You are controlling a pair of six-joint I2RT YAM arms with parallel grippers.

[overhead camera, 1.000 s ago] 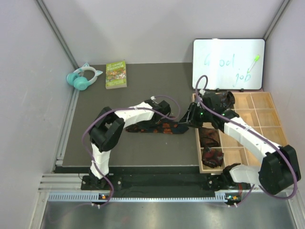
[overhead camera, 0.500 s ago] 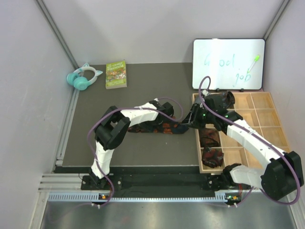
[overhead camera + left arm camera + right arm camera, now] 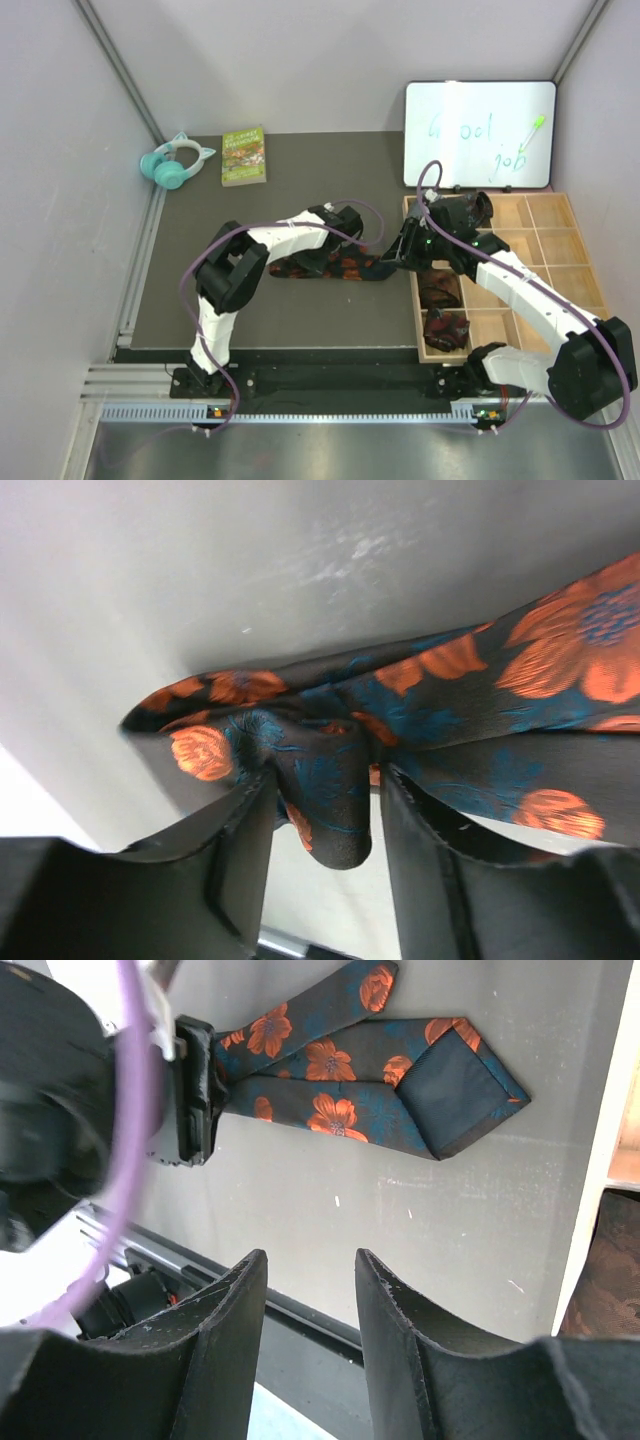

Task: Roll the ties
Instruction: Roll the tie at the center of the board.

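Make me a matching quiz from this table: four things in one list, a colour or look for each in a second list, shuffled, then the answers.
Things:
1. headphones
2. book
3. whiteboard
4. floral tie

Looks:
A. white, with "Good job" written on it
B. teal, with cat ears
C. black with orange flowers, lying as a long strip, not rolled
D. green cover, lying flat

Pairs: 1-B, 2-D, 3-A, 4-C
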